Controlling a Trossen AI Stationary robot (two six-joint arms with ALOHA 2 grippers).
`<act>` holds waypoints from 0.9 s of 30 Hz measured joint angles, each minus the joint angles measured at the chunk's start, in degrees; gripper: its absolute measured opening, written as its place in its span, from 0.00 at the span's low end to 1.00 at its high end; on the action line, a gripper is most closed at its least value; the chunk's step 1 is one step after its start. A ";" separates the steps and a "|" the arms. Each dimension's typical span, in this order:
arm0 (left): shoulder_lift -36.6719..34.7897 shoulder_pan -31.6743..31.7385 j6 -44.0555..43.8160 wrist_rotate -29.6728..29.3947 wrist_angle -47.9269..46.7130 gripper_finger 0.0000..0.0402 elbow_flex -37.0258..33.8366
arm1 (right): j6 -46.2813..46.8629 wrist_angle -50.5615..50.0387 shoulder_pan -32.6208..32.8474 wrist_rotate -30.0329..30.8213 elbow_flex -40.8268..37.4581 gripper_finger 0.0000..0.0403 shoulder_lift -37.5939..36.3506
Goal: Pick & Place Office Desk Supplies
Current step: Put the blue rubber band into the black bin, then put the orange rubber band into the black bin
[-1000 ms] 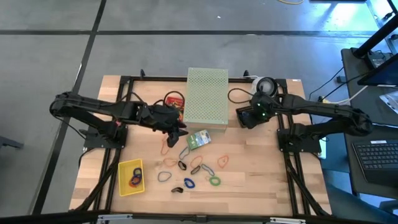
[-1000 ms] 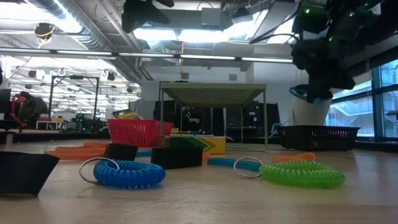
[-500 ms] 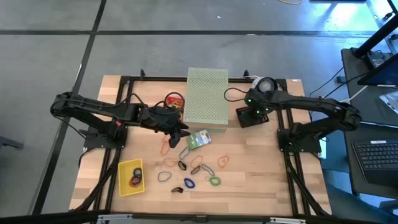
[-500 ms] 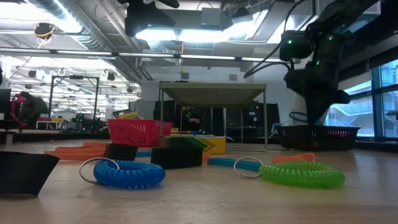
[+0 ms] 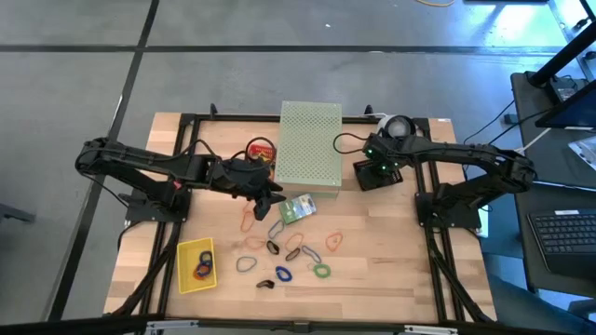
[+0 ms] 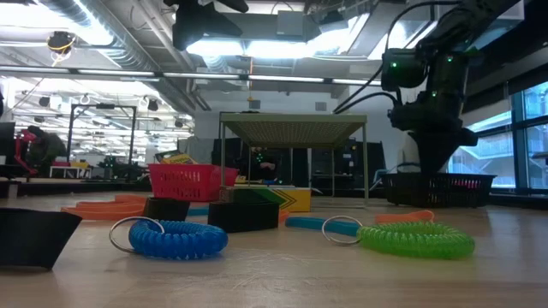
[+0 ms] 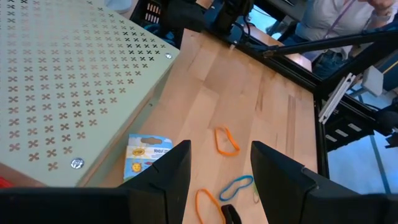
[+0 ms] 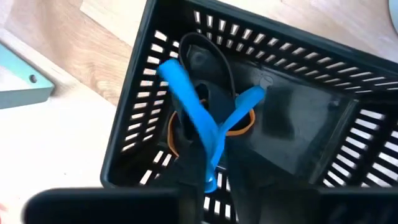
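Hanging in right end effector (image 8: pixel 208 186), blue band (image 8: pixel 199 124), above black basket (image 8: pixel 323 124)

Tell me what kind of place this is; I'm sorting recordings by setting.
Probably a robotics lab in a large open workshop: two arms bolted to a wooden table, exposed ceiling ducts, more workbenches behind.

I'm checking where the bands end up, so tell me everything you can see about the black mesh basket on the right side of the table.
The black basket is a small, open-topped rectangular bin with slotted, plastic-looking walls, standing upright on the wooden table beside the pale green perforated box. The right gripper hangs over it, a blue band draped between its fingers. An orange band lies on the basket's floor.
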 joint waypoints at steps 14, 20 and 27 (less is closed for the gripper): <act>-0.02 0.00 0.00 0.09 -0.02 0.40 0.00 | -1.35 -0.16 0.00 0.04 0.00 0.49 -0.04; -0.02 0.00 -0.24 0.15 -0.02 0.40 0.00 | -1.66 -4.66 0.00 5.42 2.44 0.48 -1.59; -0.02 0.00 -0.12 0.17 -0.04 0.40 0.00 | -6.18 -11.98 0.00 8.43 6.25 0.42 -1.88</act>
